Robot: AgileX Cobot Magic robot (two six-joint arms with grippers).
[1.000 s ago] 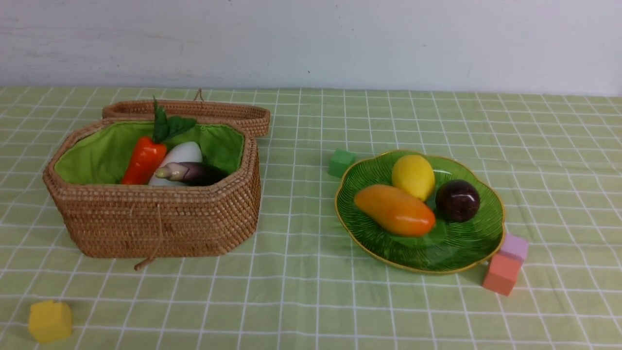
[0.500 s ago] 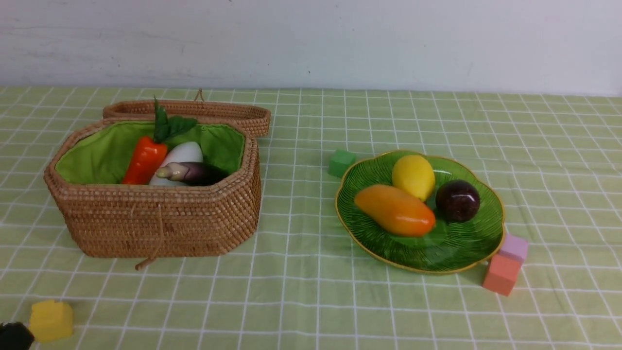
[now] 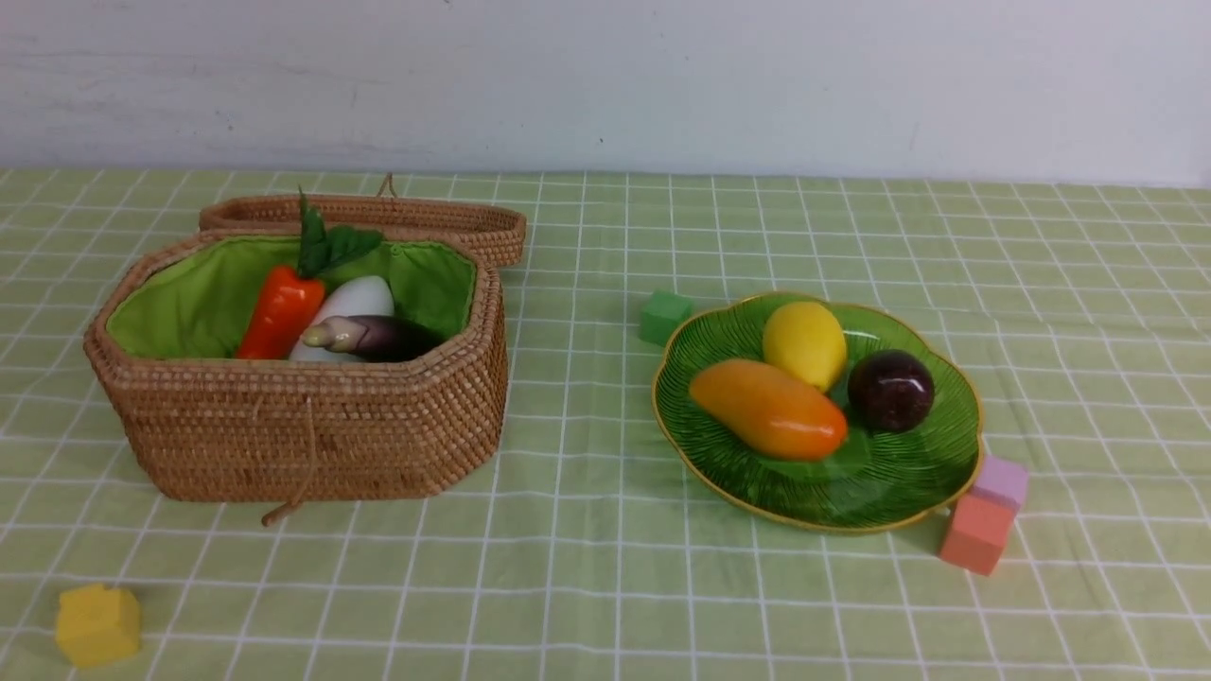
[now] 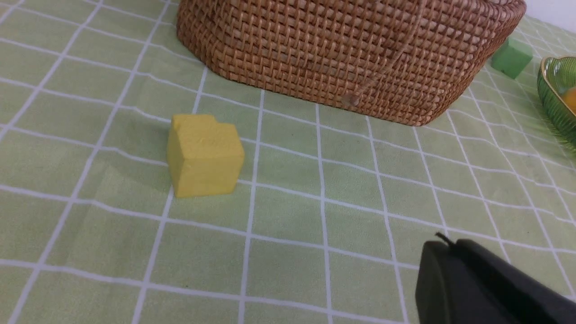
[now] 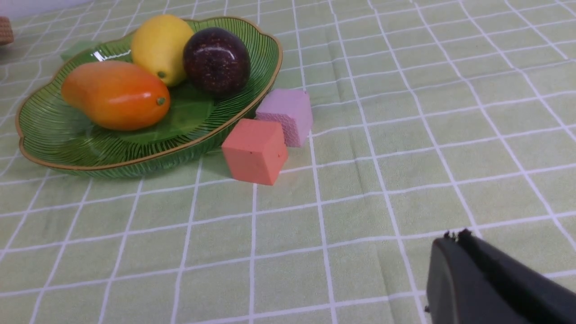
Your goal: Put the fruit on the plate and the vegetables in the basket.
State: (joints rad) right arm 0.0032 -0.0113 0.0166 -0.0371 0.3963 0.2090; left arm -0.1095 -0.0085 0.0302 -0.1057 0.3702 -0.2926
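Change noted: half a second ago a dark part of my left arm showed at the near left corner of the front view, just beside the yellow foam cube (image 3: 96, 623); it has now left that view. Nothing else has moved.

My left jaws (image 4: 443, 252) are closed and empty, low over the green checked table (image 3: 587, 586), near side of the brown woven wicker basket (image 3: 312, 435). My right jaws (image 5: 452, 245) are likewise closed and empty, near the coral foam cube (image 5: 255, 150).

Fruit: the yellow lemon (image 3: 804, 343), the orange oblong mango (image 3: 768, 409) and the round dark purple mangosteen (image 3: 890, 390) lie on the green leaf-shaped plate (image 3: 908, 487).

Vegetables: the orange carrot (image 3: 279, 312), the white radish (image 3: 358, 298) and the dark purple eggplant (image 3: 378, 337) lie in the basket. The cucumber is not visible.

Judgement: sorting appears complete; both arms are withdrawn.
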